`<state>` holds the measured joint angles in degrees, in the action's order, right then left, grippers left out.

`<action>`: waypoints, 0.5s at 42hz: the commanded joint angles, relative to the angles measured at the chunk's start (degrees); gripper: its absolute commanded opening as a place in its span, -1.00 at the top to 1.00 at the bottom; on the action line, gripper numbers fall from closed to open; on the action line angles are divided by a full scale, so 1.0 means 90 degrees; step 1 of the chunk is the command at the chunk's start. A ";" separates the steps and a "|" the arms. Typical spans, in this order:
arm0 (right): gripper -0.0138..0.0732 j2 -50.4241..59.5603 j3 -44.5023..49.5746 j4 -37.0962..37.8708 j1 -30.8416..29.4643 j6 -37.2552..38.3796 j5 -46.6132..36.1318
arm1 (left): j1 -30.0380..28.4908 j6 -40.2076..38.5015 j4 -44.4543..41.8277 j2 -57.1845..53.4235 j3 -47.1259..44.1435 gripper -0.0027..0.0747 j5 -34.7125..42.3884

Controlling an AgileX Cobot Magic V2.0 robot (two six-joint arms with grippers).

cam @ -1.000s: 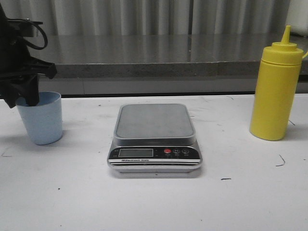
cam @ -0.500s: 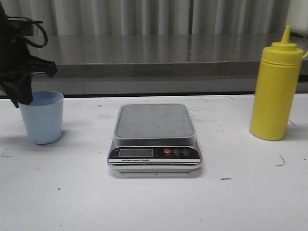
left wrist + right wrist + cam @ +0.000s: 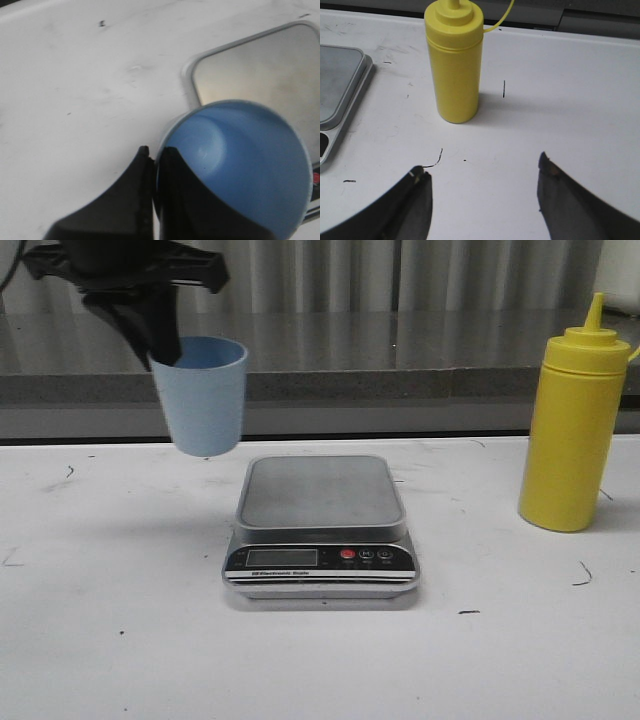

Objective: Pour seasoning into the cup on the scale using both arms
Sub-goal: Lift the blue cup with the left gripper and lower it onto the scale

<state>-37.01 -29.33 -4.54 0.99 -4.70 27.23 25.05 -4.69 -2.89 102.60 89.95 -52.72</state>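
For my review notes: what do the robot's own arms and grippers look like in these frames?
Both are black. The left gripper has dark, angular fingers beneath a wide black crossbar, with a thin black cable looping at the upper left edge of the front view. The right gripper shows only two broad, dark grey-black fingers tapering to pointed tips, with small pale scuffs near those tips. No markings or labels are visible.

Left gripper [image 3: 160, 340] raised above table level, fingers pointing down; jaws closed on the rim of the cup [image 3: 202, 394], one finger inside the wall and one outside, the two fingers [image 3: 145, 200] nearly meeting in the left wrist view; cup hangs below the fingertips, clear of the table. Right gripper [image 3: 485, 192] high over the table; jaws spread wide, nothing between the fingertips.
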 commanded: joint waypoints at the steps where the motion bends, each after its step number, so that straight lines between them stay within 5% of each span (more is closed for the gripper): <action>1: -0.42 -0.0036 -0.0187 0.0056 -0.0025 -0.0046 -0.0421 | 0.0397 -0.0044 0.0035 -0.0330 0.0245 0.98 0.0520; 21: -0.42 -0.0036 -0.0187 0.0056 -0.0025 -0.0046 -0.0421 | 0.0643 -0.0386 0.0262 0.0911 0.1533 0.98 0.0167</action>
<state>-37.01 -29.33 -4.54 0.99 -4.70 27.33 30.42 -7.48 -1.59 112.34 100.19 -51.85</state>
